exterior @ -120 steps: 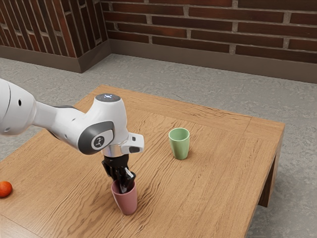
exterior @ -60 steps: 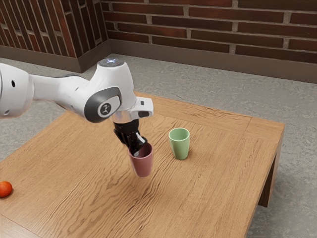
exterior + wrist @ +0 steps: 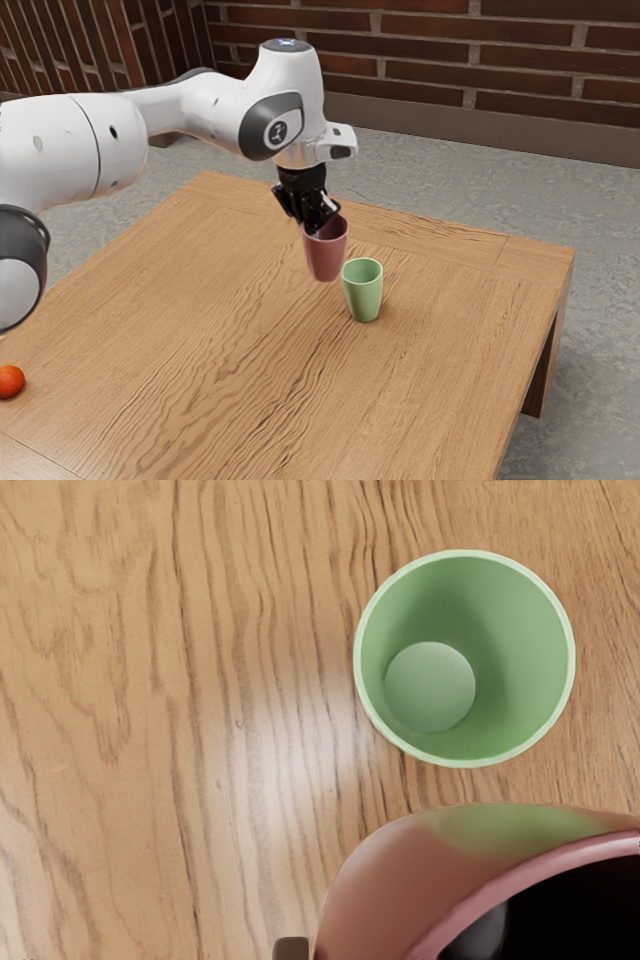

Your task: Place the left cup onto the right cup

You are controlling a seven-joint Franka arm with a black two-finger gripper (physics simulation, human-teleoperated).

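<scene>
My gripper [image 3: 318,218] is shut on the rim of a pink cup [image 3: 325,250], which hangs in the air, slightly tilted. A green cup [image 3: 362,288] stands upright on the wooden table [image 3: 200,330], just to the exterior view's right of and below the pink one. In the wrist view the green cup [image 3: 464,657] is seen from above, open and empty, with the pink cup [image 3: 430,890] large and blurred close under my hand beside it.
A small orange ball [image 3: 9,381] lies near the table's edge at the exterior view's left. A brick wall runs behind the table, and the table's far right edge drops to a grey floor.
My arm has lifted the pink cup off the table and carried it up and toward the exterior view's right, close to the green cup. The green cup has not moved.
</scene>
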